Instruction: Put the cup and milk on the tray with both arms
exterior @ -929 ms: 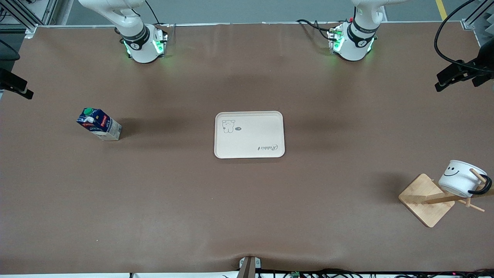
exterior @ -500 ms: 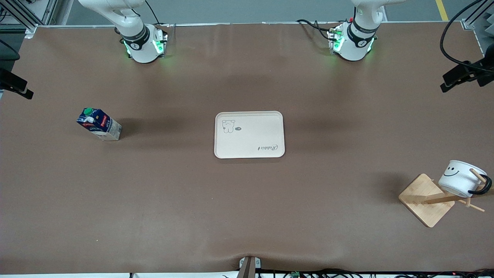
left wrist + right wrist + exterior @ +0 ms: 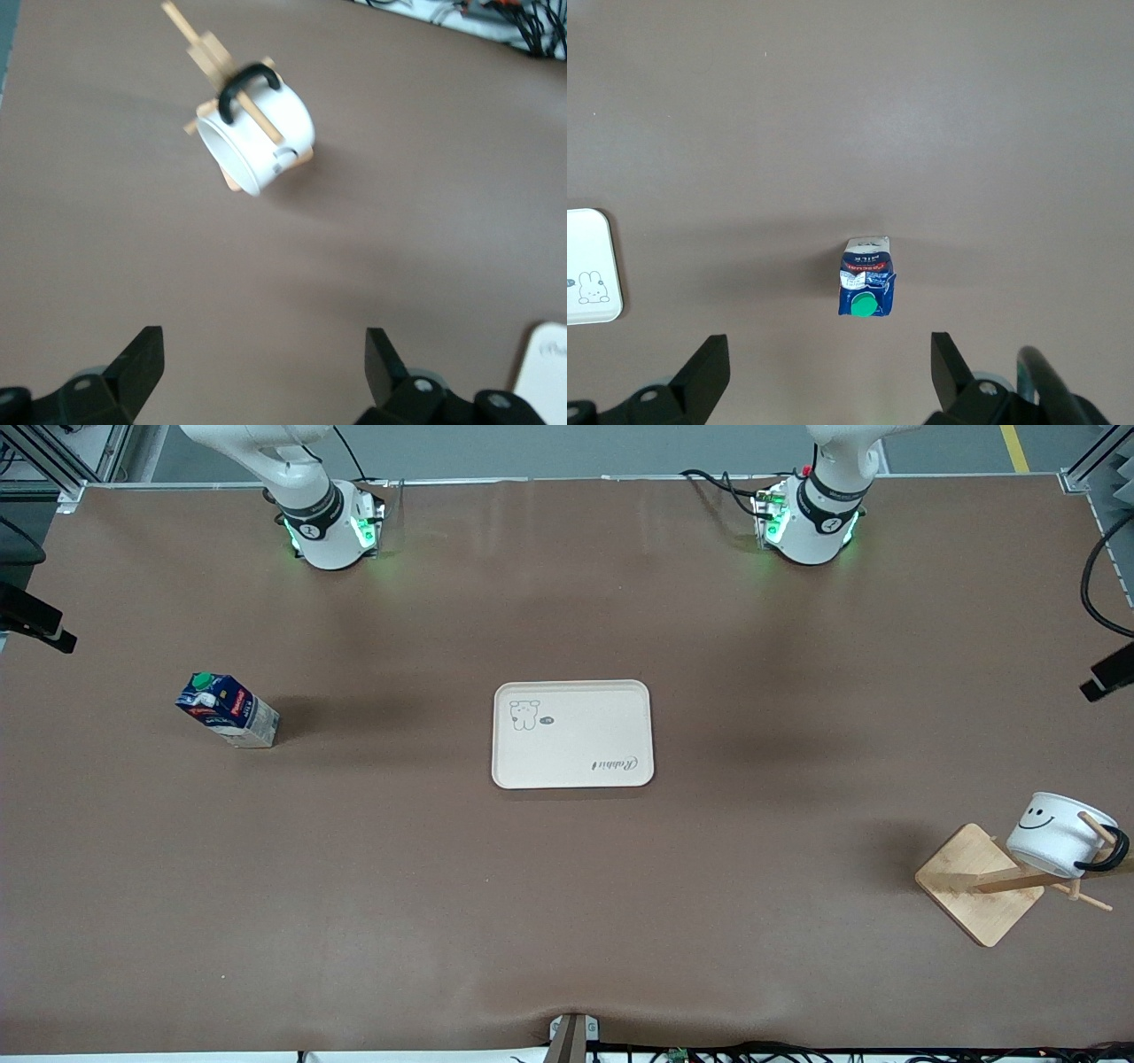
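The cream tray lies at the table's middle. The milk stands toward the right arm's end; in the right wrist view it is upright with its green cap up. The cup hangs by its black handle on a peg of the bamboo rack at the left arm's end. My left gripper is open and empty, high over bare table, apart from the cup. My right gripper is open and empty, high over the table beside the milk.
The rack's square base sits nearer to the front camera than the tray. A tray corner shows in the left wrist view and in the right wrist view. Black parts of the hands show at the front view's edges.
The left arm's black hand has slid down the front view's edge, toward the cup's end of the table. The right arm, milk, cup and tray have not moved.
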`<state>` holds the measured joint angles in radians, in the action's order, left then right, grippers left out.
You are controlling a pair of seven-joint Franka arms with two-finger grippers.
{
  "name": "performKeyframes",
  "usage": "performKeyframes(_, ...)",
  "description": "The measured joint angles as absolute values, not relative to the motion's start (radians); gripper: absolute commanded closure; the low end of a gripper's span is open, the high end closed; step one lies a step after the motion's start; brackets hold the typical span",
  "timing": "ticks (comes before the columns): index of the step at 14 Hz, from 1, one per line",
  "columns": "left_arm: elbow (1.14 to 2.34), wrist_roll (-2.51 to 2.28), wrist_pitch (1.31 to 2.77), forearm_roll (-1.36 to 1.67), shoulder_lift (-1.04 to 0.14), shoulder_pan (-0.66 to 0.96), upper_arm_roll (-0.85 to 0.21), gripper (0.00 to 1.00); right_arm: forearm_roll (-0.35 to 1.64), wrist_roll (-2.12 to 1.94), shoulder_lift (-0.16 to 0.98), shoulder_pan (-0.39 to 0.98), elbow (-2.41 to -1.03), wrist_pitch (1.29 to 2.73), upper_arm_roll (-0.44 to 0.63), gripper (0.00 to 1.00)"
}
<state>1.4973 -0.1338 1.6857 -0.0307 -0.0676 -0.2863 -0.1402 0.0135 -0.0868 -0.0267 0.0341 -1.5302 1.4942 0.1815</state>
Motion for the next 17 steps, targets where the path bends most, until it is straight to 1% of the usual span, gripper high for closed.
performKeyframes(3,1.582,-0.134,1.822,0.036,-0.067,-0.336,-0.140,0.00,0.014,-0.087,-0.027,0.034,-1.530,1.494,0.182,0.00)
performKeyframes(8,1.840,-0.127,2.212,0.109,-0.067,-0.381,-0.142,0.00,0.014,-0.087,-0.026,0.034,-1.530,1.494,0.182,0.00)
performKeyframes(10,1.910,-0.127,2.342,0.109,-0.068,-0.381,-0.146,0.00,0.014,-0.087,-0.026,0.034,-1.530,1.494,0.182,0.00)
performKeyframes(12,1.952,-0.127,2.433,0.109,-0.075,-0.379,-0.153,0.00,0.014,-0.087,-0.026,0.034,-1.530,1.494,0.182,0.00)
performKeyframes(17,1.968,-0.127,2.549,0.109,-0.139,-0.375,-0.171,0.00,0.014,-0.087,-0.014,0.034,-1.530,1.495,0.182,0.00)
